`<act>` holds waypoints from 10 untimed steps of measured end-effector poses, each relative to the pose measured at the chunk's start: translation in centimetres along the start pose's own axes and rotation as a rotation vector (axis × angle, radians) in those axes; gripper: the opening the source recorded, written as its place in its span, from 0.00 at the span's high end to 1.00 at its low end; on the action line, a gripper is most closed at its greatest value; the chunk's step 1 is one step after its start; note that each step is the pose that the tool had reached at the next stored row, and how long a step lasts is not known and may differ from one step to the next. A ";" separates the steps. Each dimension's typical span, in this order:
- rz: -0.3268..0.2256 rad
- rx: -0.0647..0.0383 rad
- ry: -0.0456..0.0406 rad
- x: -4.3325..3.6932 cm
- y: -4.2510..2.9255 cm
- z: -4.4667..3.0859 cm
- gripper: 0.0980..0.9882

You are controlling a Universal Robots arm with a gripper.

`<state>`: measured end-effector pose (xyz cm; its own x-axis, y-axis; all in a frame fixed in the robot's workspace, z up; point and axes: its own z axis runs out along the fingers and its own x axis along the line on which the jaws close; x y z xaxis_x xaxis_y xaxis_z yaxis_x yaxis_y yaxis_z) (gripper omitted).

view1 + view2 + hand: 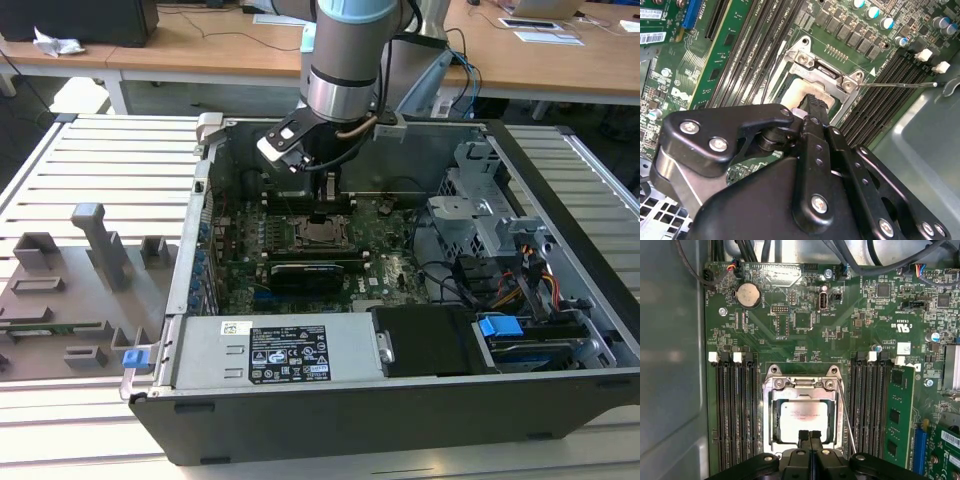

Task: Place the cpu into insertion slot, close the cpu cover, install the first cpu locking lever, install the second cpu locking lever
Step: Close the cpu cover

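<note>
Inside the open computer case [560,200], we see the gripper [809,435] with fingertips pressed together and nothing between them, low at one edge of the cpu cover [802,384]. The cover lies flat over the cpu [804,420], seated in the insertion slot [775,426]. A thin locking lever [846,415] slants just beside the cover. Memory slots [867,405] crowd both flanks, and the grey case wall [670,365] stands beyond one bank.

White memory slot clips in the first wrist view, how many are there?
4. Two clips sit at slot ends on one side of the cpu cover, two on the other. The gripper hides the opposite slot ends.
</note>
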<state>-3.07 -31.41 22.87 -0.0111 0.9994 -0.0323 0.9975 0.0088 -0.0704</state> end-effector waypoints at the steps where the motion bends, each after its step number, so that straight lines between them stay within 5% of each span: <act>1: 0.000 0.000 0.0000 0.00 0.00 0.00 0.99; 10: 0.000 0.000 0.0001 0.00 0.00 0.02 0.99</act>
<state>-3.07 -31.41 22.85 -0.0111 0.9994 -0.0323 0.9975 0.0088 -0.0704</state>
